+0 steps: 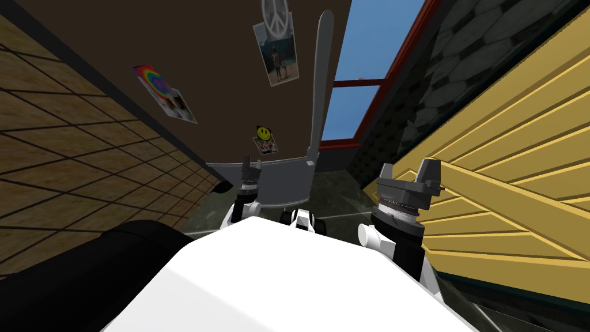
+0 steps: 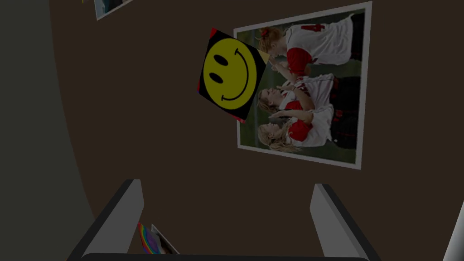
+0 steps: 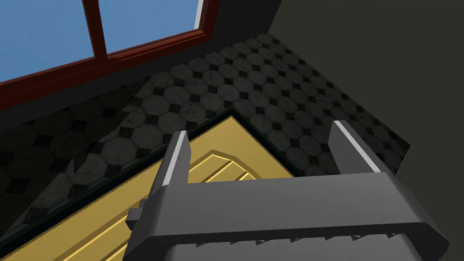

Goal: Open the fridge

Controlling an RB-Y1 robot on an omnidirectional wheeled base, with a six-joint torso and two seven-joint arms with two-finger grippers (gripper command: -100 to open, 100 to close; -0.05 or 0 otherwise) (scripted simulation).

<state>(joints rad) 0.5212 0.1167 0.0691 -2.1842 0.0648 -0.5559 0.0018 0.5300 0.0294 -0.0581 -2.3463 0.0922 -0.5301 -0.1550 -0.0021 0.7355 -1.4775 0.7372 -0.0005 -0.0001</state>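
The fridge door (image 1: 219, 75) is a dark brown plane ahead of me, with photos and magnets stuck on it. A long grey handle (image 1: 320, 86) runs along its right edge, down to a grey band (image 1: 276, 178) at the bottom. My left gripper (image 1: 251, 164) is low in front of the door, left of the handle's foot. In the left wrist view it (image 2: 225, 186) is open and empty, facing the smiley magnet (image 2: 231, 74) and a team photo (image 2: 312, 86); a sliver of the handle (image 2: 455, 235) lies off to one side. My right gripper (image 1: 426, 170) (image 3: 259, 129) is open and empty.
Yellow panelled cabinet fronts (image 1: 518, 190) stand close on the right, beside my right gripper. A red-framed window (image 1: 357, 86) and a dark tiled wall (image 1: 461, 69) lie beyond the handle. A brown tiled wall (image 1: 69, 150) runs along the left, with a black bulk (image 1: 86, 265) below it.
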